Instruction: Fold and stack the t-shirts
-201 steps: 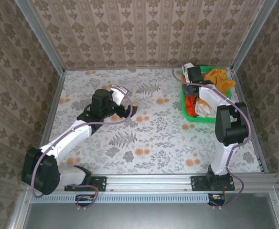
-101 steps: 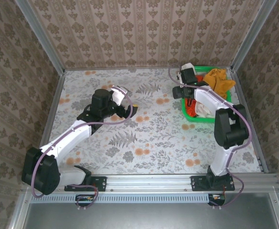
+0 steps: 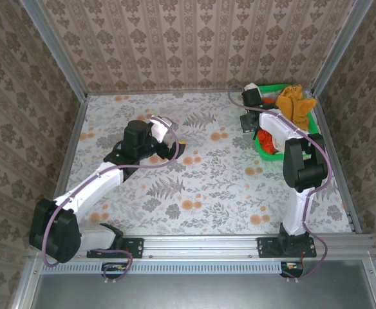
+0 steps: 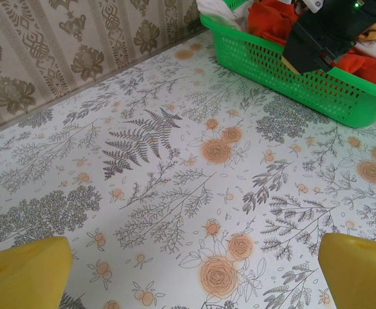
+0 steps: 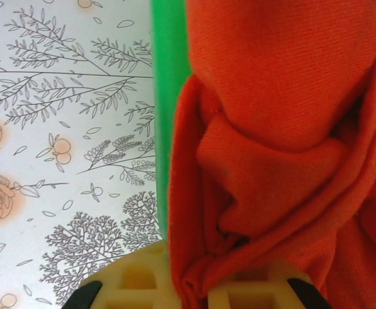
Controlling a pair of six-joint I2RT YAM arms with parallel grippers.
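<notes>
Right gripper: jaws closed tight on a bunched fold of the red-orange cloth t-shirt, at the rim of the green plastic basket.
Left gripper: jaws spread fully, empty, above the floral-print worktop.
Mustard-orange cloth t-shirt: heaped in the basket.
Patterned wallpaper walls: enclosing.

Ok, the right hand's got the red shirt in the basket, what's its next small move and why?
Probably let go of the red shirt: the right hand is shut on a bunched fold beside the basket rim, and most of it lies inside.
</notes>
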